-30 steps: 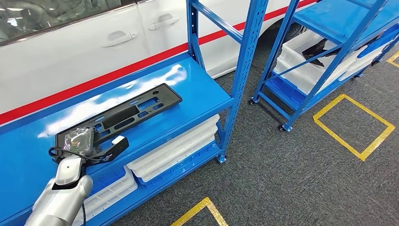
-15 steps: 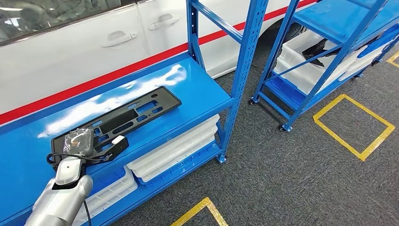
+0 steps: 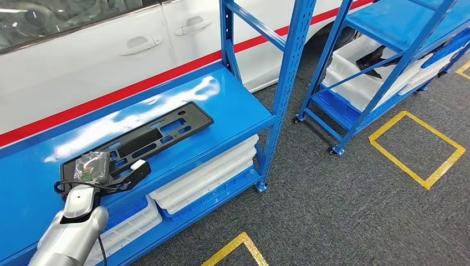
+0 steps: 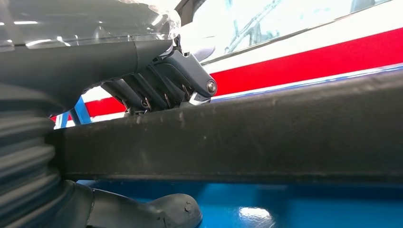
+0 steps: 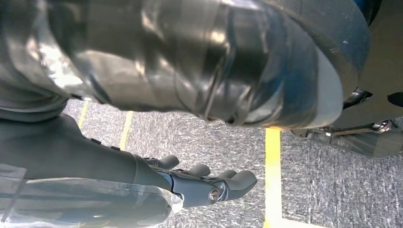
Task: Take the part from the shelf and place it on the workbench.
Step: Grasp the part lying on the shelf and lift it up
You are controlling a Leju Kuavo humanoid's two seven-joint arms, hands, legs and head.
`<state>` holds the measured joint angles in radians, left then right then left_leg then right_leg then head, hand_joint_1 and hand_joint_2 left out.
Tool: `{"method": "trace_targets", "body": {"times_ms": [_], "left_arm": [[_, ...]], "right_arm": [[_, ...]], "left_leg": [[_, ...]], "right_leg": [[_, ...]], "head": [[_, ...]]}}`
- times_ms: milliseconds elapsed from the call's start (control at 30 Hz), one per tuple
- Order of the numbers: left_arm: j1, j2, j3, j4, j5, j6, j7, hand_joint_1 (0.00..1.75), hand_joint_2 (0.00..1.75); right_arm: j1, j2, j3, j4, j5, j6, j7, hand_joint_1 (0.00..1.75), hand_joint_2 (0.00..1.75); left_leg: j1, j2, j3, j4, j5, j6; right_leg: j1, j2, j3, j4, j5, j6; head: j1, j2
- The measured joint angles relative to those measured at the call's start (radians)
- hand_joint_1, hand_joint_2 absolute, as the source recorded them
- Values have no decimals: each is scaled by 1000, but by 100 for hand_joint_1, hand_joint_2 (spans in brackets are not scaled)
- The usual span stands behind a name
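Gripping the part (image 3: 138, 138) at lower left, left hand (image 3: 91, 169) clamps fingers over its edge, thumb under, for lifting; right hand (image 5: 199, 183) hangs loose, holding nothing.

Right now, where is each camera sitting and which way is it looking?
Head view: high up, looking down at the blue shelf; silver left arm, left hand on the black part.
Left wrist view: behind the left hand, facing the part's edge.
Right wrist view: on the hanging arm, facing the floor; right hand.
The first two share the part.
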<state>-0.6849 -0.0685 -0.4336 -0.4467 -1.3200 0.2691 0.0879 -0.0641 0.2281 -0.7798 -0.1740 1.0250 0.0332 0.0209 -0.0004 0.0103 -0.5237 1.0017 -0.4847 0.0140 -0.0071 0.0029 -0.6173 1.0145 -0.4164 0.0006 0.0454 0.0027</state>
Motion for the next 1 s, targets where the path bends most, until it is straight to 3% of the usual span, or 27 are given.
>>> {"method": "trace_targets", "body": {"times_ms": [367, 767, 1000], "left_arm": [[19, 3, 6, -47, -2, 72, 0, 175, 175], [29, 52, -30, -450, -35, 2, 4, 175, 175], [43, 66, -82, -577, -53, -20, 15, 175, 175]], "right_arm": [[0, 0, -6, 0, -1, -5, -2, 0, 0], [0, 0, -34, 0, -9, -9, -6, 0, 0], [0, 0, -40, 0, -10, 0, -15, 0, 0]], "left_leg": [[0, 0, 0, 0, 0, 0], [0, 0, -2, 0, 0, 0], [-1, 0, -3, 2, -2, 1]], "right_leg": [[1, 0, -1, 0, 0, 0], [1, 0, -4, -1, 0, 0], [-1, 0, -3, -1, 0, 0]], "head": [[0, 0], [0, 0], [0, 0]]}}
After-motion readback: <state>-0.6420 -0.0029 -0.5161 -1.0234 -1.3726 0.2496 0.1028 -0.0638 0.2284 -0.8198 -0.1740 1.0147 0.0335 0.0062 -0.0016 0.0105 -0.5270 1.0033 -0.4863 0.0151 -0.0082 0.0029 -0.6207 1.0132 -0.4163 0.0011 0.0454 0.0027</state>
